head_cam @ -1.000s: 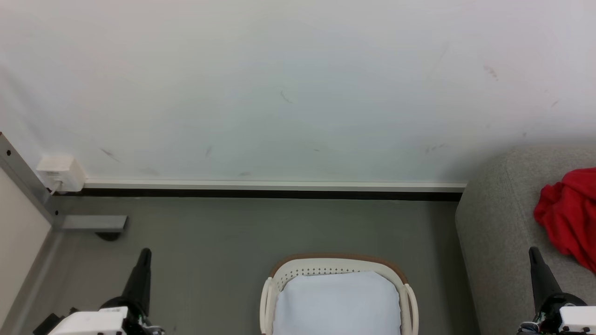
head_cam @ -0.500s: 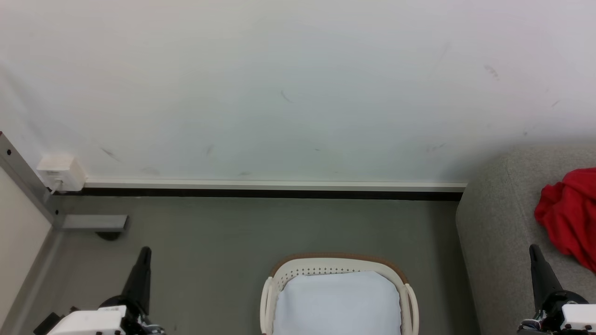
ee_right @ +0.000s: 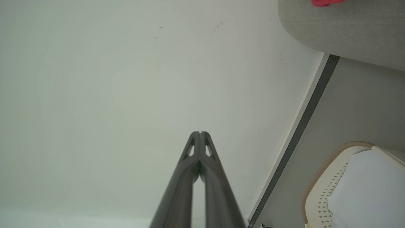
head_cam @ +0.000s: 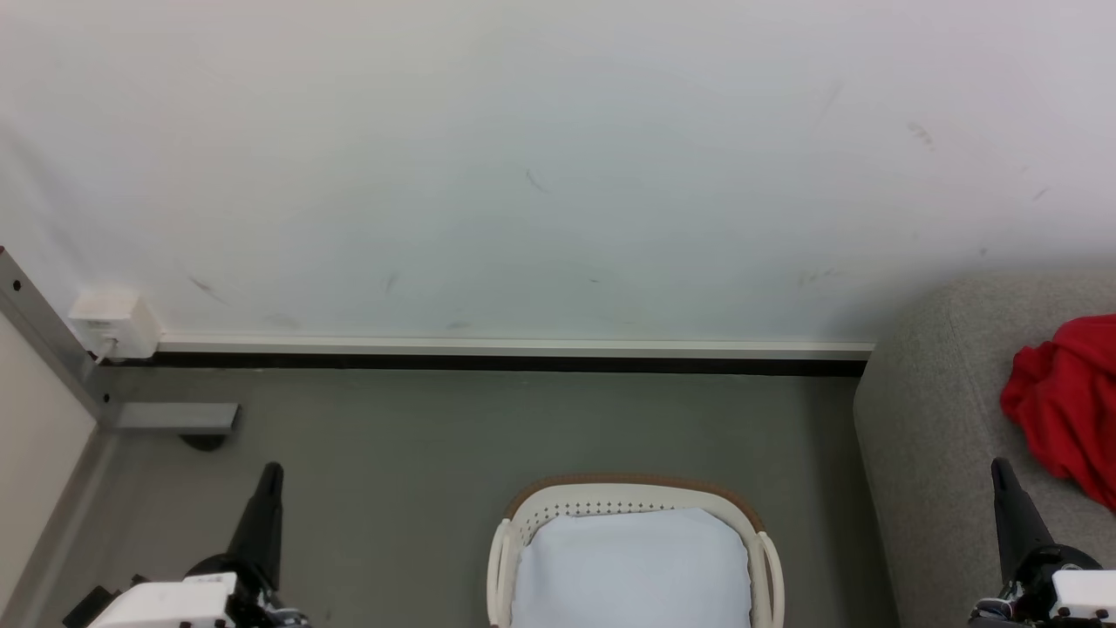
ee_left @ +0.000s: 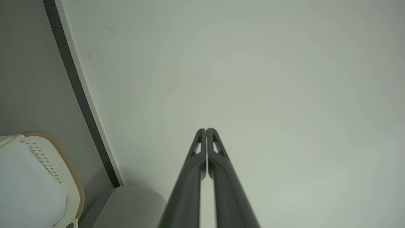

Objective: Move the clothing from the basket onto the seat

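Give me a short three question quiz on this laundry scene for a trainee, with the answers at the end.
1. True or false: the red clothing lies on the grey sofa.
2. What lies in the basket? A: a pale blue-white cloth. B: a red garment. C: shoes.
3. Fill in: the left gripper and the right gripper both have their fingers ___, holding nothing.

Key: 1 true; 2 A; 3 shut.
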Controlling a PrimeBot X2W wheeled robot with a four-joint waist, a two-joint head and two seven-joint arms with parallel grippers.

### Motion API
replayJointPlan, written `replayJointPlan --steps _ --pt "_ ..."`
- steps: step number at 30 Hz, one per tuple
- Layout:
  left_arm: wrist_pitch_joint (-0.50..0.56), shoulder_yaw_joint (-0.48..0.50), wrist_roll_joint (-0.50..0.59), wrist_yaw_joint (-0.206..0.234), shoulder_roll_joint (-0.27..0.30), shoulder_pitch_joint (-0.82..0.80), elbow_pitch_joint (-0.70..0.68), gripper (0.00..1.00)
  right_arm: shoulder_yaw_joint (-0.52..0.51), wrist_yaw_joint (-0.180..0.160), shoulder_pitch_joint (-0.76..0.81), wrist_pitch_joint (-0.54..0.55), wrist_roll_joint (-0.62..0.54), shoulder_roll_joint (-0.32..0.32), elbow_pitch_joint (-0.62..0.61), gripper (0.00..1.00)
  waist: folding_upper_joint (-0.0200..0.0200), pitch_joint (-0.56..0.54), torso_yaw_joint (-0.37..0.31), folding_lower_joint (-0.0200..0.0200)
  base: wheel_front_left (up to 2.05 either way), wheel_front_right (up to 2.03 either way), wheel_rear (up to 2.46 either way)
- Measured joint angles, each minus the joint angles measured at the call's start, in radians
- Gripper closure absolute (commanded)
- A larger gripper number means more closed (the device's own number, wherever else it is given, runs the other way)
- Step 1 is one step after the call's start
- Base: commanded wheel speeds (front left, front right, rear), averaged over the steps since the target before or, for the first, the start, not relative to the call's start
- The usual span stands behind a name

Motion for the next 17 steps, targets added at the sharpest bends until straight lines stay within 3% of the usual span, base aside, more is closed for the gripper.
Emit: replayJointPlan --steps 17 --pt "0.000 0.000 0.000 0.000 0.000 0.000 0.000 1.00 0.000 0.000 0.000 0.000 0.000 0.000 0.000 1.00 0.0000 0.000 0.000 0.0000 0.00 0.00 0.00"
